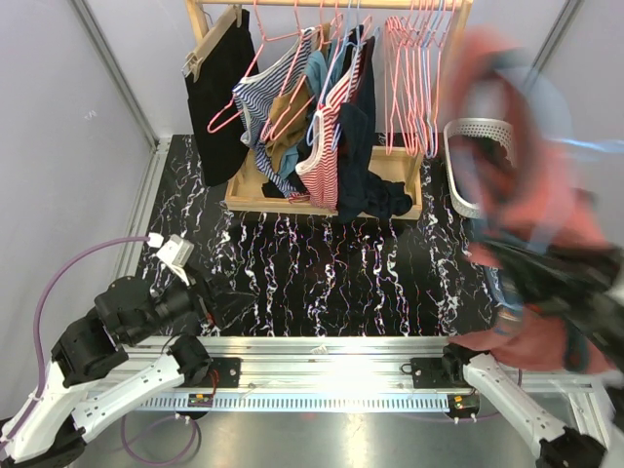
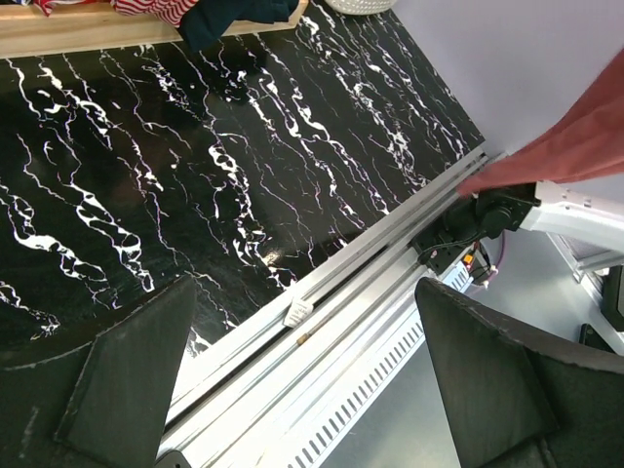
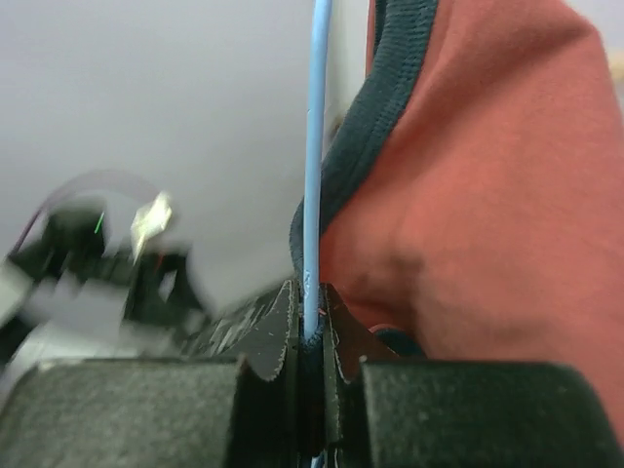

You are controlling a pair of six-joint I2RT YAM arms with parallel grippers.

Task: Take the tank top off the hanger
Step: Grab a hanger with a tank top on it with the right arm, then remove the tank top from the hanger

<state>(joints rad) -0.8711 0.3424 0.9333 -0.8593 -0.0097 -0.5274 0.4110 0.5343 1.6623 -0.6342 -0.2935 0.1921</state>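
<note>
Pinching one blue hanger (image 3: 315, 146): right claw (image 3: 310, 304).

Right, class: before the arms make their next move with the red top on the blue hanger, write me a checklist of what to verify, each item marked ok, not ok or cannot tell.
1. Right hand shut on the blue hanger wire: ok.
2. Left hand open and empty: ok.
3. Left hand close to the tank top: not ok; it sits well above the table, across from the garment.
4. Tank top off the hanger: not ok; its dark trim lies against the wire.
5. Load hanging steady: cannot tell; the top view is smeared there.
</note>
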